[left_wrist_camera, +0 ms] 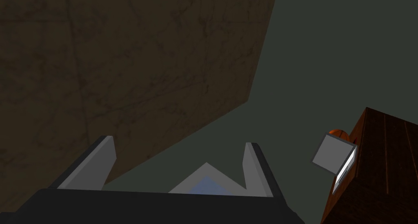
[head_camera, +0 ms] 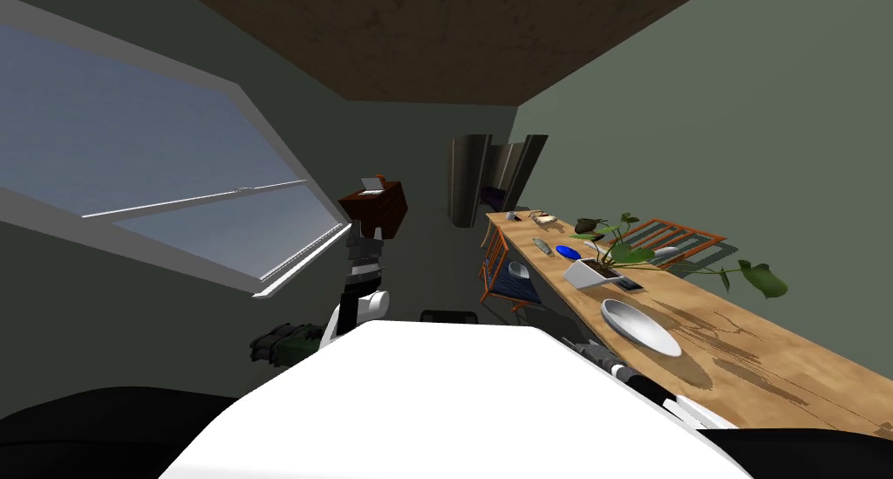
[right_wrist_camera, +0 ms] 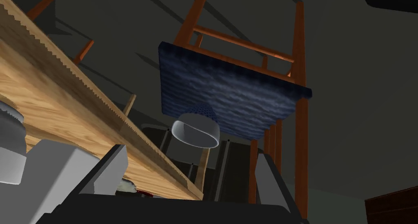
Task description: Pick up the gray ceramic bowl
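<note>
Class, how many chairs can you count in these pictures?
2. The blue-seated chair, holding the grey bowl, is on the table's near side; the other chair is across it. More may be hidden.

Dim renders throughout. The head view is rolled and stretched at its corners; the large pale blue window (head_camera: 131,142) is a bright patch. The green leafy plant (head_camera: 632,254) throws dark shadows across the long light wooden table (head_camera: 785,369) (its edge is jagged in the right wrist view). The small grey round bowl (right_wrist_camera: 195,131) lies in shade.
</note>
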You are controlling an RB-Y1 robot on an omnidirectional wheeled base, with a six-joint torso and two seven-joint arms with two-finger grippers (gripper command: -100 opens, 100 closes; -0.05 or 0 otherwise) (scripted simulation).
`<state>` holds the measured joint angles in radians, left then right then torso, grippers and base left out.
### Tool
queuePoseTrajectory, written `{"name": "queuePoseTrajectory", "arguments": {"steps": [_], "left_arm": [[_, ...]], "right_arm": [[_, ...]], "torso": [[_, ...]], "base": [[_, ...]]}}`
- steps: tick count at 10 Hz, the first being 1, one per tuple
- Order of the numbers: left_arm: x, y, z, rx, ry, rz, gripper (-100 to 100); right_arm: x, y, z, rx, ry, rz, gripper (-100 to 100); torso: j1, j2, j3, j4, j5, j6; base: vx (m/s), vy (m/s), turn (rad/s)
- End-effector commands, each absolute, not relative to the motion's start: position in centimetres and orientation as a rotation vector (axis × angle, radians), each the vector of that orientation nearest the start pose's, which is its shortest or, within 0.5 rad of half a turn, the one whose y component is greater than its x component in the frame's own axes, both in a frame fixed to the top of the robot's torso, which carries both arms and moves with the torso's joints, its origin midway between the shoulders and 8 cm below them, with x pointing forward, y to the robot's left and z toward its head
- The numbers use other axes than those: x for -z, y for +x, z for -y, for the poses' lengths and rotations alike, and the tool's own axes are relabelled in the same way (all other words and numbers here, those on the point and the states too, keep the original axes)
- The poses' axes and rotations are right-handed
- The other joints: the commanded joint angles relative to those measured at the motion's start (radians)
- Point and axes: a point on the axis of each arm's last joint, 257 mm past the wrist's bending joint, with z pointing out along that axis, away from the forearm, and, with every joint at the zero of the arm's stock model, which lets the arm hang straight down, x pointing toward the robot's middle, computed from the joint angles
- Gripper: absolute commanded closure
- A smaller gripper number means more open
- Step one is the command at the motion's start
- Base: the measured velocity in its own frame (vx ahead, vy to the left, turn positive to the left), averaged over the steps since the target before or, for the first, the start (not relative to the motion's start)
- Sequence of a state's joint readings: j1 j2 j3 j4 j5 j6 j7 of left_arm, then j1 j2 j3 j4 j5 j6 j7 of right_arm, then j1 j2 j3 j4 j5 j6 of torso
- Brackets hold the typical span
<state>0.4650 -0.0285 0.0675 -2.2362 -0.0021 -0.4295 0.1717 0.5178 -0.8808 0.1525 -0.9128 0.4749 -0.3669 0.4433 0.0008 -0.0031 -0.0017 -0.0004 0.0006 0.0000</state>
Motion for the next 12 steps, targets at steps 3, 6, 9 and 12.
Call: {"name": "queuePoseTrajectory", "arguments": {"steps": [3,6,9,12], "left_arm": [[-0.3,36.1,-30.6,1.383,-0.807,-0.582,0],[-0.3,36.1,-30.6,1.383,-0.807,-0.582,0],[-0.3,36.1,-30.6,1.383,-0.807,-0.582,0],[-0.3,36.1,-30.6,1.383,-0.807,-0.582,0]], "right_arm": [[48.1,11.1,64.7,0.347,-0.093,-2.57,-100],[47.6,8.5,67.7,0.432,-0.114,-2.624,-100],[46.8,6.6,70.2,0.501,-0.14,-2.665,-100],[46.0,5.4,71.9,0.551,-0.172,-2.693,-100]], "torso": [[0.0,0.001,0.0,0.0,0.0,0.0],[-0.001,0.004,0.002,0.001,0.0,0.001],[-0.002,0.001,0.001,0.0,0.0,0.0],[-0.002,0.001,0.001,0.0,0.0,0.001]], "base": [[0.052,0.01,0.061],[0.017,0.0,0.026],[0.048,-0.009,0.059],[0.04,-0.012,0.032]]}}
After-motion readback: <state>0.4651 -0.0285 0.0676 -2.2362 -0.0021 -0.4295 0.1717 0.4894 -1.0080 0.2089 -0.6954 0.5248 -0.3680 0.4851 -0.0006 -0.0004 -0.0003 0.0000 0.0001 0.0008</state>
